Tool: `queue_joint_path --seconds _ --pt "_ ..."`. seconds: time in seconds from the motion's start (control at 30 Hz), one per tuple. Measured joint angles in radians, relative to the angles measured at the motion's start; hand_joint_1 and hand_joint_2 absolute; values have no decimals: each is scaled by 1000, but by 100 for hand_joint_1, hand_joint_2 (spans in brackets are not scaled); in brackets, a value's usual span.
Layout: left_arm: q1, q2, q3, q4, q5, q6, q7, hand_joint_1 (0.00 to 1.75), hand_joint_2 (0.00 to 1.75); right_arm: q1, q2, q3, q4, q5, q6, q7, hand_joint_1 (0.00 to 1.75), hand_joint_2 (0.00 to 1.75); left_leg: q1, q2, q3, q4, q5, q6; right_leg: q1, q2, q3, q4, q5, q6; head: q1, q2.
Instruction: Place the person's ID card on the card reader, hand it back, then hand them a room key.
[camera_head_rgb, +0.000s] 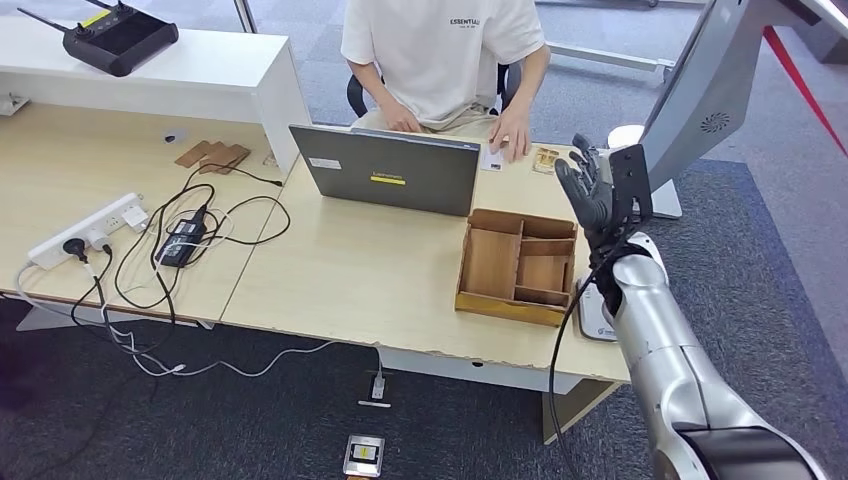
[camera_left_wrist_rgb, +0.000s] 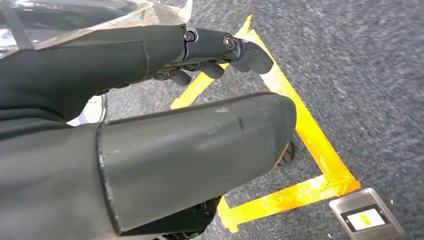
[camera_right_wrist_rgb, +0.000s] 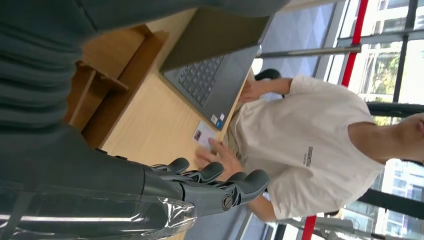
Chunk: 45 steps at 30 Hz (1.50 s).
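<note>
A white ID card (camera_head_rgb: 492, 157) lies on the table's far edge beside the laptop, with the person's hand (camera_head_rgb: 512, 133) resting on it. In the right wrist view the ID card (camera_right_wrist_rgb: 202, 136) sits just under that person's hand (camera_right_wrist_rgb: 220, 154). My right hand (camera_head_rgb: 595, 190) is raised over the table's right end, fingers spread and upright, holding nothing; its fingers (camera_right_wrist_rgb: 215, 185) are a short way from the card. A white flat device (camera_head_rgb: 597, 322), possibly the card reader, lies at the table's near right edge, partly hidden by my forearm. My left hand (camera_left_wrist_rgb: 165, 55) hangs over the floor, empty, fingers loosely extended.
A wooden divided tray (camera_head_rgb: 517, 265) stands left of my right arm. The grey laptop (camera_head_rgb: 390, 170) is open toward the seated person. A small wooden piece (camera_head_rgb: 545, 158) lies by the card. Cables and a power strip (camera_head_rgb: 85, 230) cover the left table. A metal floor socket (camera_left_wrist_rgb: 366, 220) sits beside yellow tape.
</note>
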Motion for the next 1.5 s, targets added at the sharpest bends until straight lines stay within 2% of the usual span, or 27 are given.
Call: queue_joint_path --seconds 0.1,0.23,0.47,0.77,1.5 --pt "9 2 -2 0 -9 -20 -20 0 0 40 -8 2 -52 -23 39 8 0 175 0 0 0 0 0 0 0 0 0 0 0 0 0 0" --pt "22 7 -7 0 -12 -37 -39 0 0 104 -21 8 -128 1 33 20 0 175 0 0 0 0 0 0 0 0 0 0 0 0 0 0" --pt "28 17 -10 1 -26 -53 -66 0 0 207 -44 31 -222 99 19 24 0 175 0 0 0 0 0 0 0 0 0 0 0 0 0 0" --pt "28 37 -24 1 -45 -78 -90 0 0 301 -75 71 -287 290 -35 9 0 175 0 0 0 0 0 0 0 0 0 0 0 0 0 0" --pt "29 58 -34 2 -54 -90 -75 0 0 372 -114 101 -306 396 -38 8 0 175 0 0 -1 0 0 0 0 0 0 0 0 0 0 0"
